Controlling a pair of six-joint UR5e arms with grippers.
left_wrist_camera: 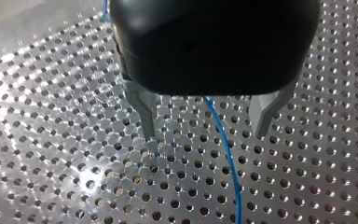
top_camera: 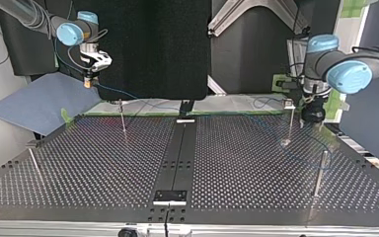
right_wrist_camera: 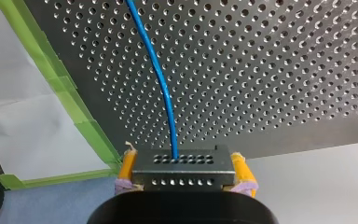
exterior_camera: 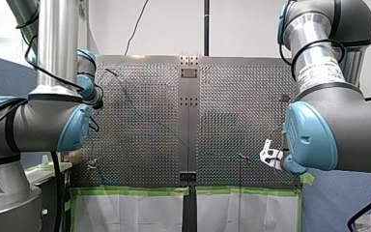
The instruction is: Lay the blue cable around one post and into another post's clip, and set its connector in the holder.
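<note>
- My right gripper (right_wrist_camera: 182,183), at the top view's left, is clamped on the connector (right_wrist_camera: 182,163). Its yellow pads (right_wrist_camera: 127,164) press both sides of the grey, hole-dotted block. It hangs in the air past the table's far edge, near a blue-grey sheet (top_camera: 39,106).
- My left gripper (left_wrist_camera: 205,136), at the top view's right, stands wide apart and grips nothing. Its metal fingers (left_wrist_camera: 142,109) are low over the perforated table (left_wrist_camera: 51,154).
- The blue cable (right_wrist_camera: 161,79) leaves the connector's face, drops to the table and runs along the far edge. It then passes between my left gripper's fingers, touching neither.
- Four thin posts stand on the table, here taken left to right in the top view. The first post (top_camera: 33,165) is by the left edge.
- The second post (top_camera: 123,121) is below my right gripper.
- A black centre strip (top_camera: 177,148) carries a black plate (top_camera: 170,196) at its near end.
- The third post (top_camera: 289,126) stands just beside my left gripper. Whether the cable touches it cannot be told.
- The fourth post (top_camera: 320,173) is nearer the camera.
- A white label (exterior_camera: 319,70) wraps my right arm in the front view. Its writing is too small to read.
</note>
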